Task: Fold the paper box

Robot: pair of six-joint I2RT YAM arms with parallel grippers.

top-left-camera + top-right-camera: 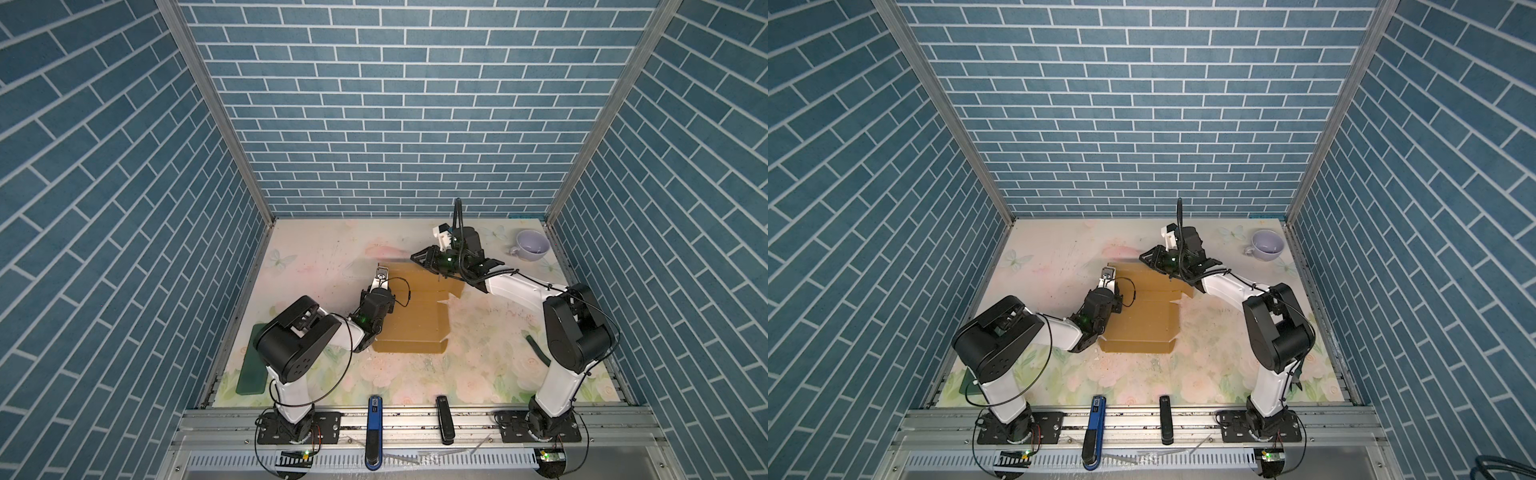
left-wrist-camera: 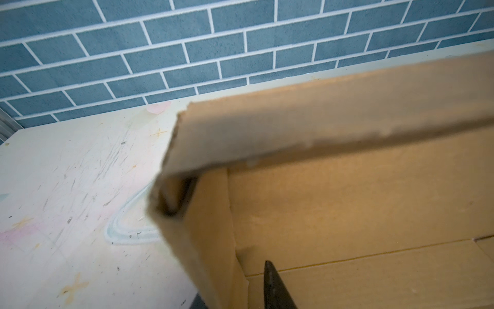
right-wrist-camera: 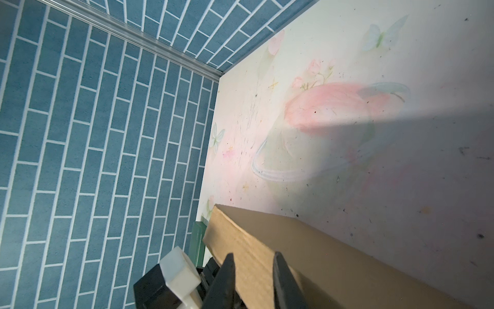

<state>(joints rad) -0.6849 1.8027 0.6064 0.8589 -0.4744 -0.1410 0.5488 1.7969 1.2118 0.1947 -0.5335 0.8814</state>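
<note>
At the near left a flat dark-green slab (image 1: 251, 365) lay on the floral-printed desk (image 1: 478, 365), well apart from the work. The left fingers (image 2: 275, 291) stood at the far-left corner of the plain brown corrugated-cardboard paper box (image 1: 411, 324). One tip was inside the raised left side wall (image 2: 211, 240) and the other only just showed outside it; whether they pinched that wall or merely straddled it could not be told. The paper box sat mid-desk, its sheet running near to far. Its far flap (image 2: 320, 128) ran left to right and leaned in over the floor of the box, directly above that left corner. The right fingers (image 3: 223, 283) stood part open near the middle of this flap, not pinching it. As a judgement, the coming move turned on that overlap: the flap had to roll nearward and down, so the right arm was the better placed to drive it, and the left tip inside the corner lay in its path. Open desk lay far and left of the box; a lilac cup (image 1: 532, 245) stood far right, well clear
</note>
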